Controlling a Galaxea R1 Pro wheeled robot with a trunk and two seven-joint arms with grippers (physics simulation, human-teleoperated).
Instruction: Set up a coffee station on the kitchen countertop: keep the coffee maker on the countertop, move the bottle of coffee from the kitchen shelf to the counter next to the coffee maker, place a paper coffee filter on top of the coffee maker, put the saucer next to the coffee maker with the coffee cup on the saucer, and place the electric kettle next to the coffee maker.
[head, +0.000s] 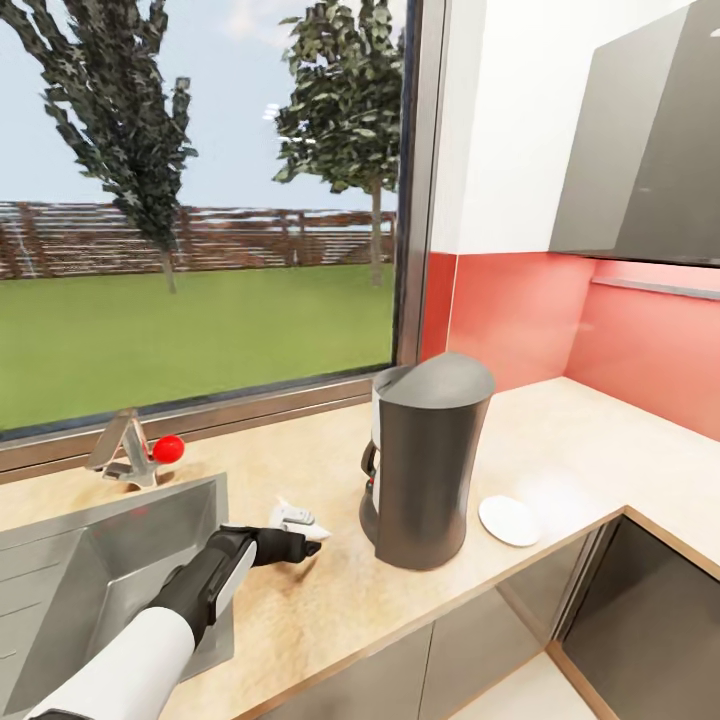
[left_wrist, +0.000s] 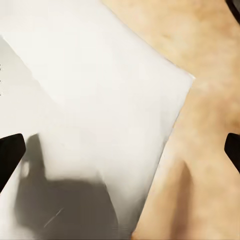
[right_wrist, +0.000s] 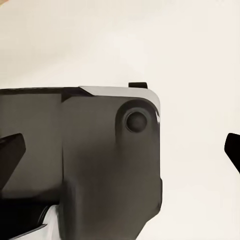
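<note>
The paper coffee filter (head: 291, 516) lies flat on the surface (head: 330, 600), between the sink (head: 110, 570) and the coffee maker (head: 425, 465). The left end effector (head: 312, 545) is seen right at the filter, low over it — the filter sits just to its far side, touching or almost touching. In the left wrist view the paper coffee filter (left_wrist: 95, 125) is spread under the two dark fingertips (left_wrist: 10, 155), which stand wide apart, so this end effector is released and nothing is held. The filter's long side seems to point from the sink toward the coffee maker, though this is hard to tell. The left arm is much the nearer one. The right end effector (right_wrist: 120, 150) is also spread open, over a dark robot part.

The saucer (head: 510, 521) rests just right of the coffee maker. The surface is light tan wood — a big window (head: 200, 200) and red wall are behind it.
</note>
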